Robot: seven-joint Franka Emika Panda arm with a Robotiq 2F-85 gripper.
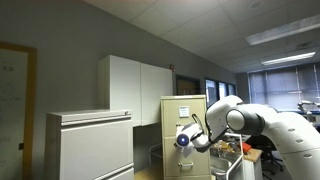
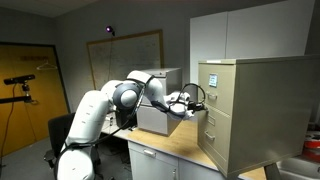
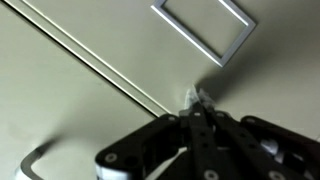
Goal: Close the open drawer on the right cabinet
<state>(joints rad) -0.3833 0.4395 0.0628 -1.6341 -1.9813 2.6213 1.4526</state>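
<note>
The right cabinet [image 1: 180, 120] [image 2: 255, 105] is a tall beige-tan metal filing cabinet, in both exterior views. My gripper [image 1: 188, 137] [image 2: 197, 100] is at its drawer fronts, at mid height. In the wrist view the fingers [image 3: 196, 99] are shut with nothing between them. Their tips rest against the flat beige front of the drawer [image 3: 110, 120]. A metal label frame [image 3: 205, 30] and a seam between drawer fronts [image 3: 95, 60] show above, and a handle [image 3: 35, 160] at lower left. How far the drawer [image 2: 212, 122] stands out I cannot tell.
A lower, wider white cabinet [image 1: 90, 145] stands beside the beige one. Tall white cupboards [image 1: 140, 88] [image 2: 250, 30] hang behind. A wooden counter [image 2: 180, 145] runs under my arm. A whiteboard [image 2: 125, 55] and a door [image 2: 30, 90] are on the far walls.
</note>
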